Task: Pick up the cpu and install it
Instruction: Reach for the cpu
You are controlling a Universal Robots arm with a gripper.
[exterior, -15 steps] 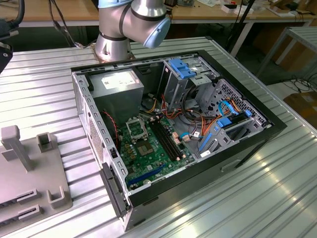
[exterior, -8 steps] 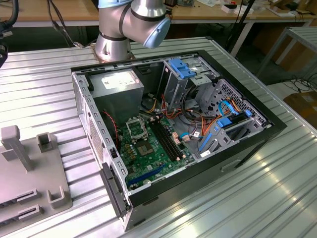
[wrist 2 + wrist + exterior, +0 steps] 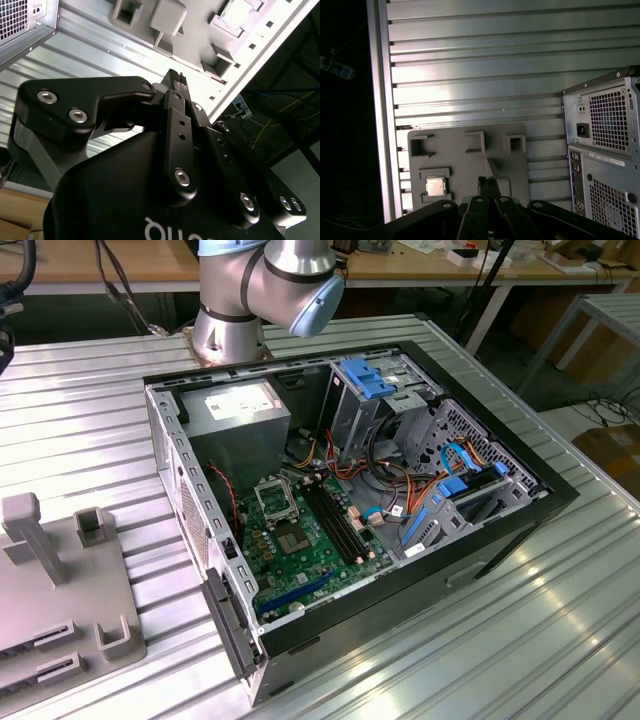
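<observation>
While arm (image 3: 270, 285) hovers above grey fixture (image 3: 460, 170), jaws pressed together, empty; cpu (image 3: 436, 188) lying in fixture recess.

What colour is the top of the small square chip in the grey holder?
Plain silver-grey. The chip shows best in the first wrist view.

Diffuse overhead light in the exterior view, with broad glare streaks on the ribbed metal table (image 3: 470, 640) at lower right and shade deep inside the open computer case (image 3: 250, 445); in both wrist views the table's ribs bloom white while the black gripper (image 3: 176, 75) is underexposed.
</observation>
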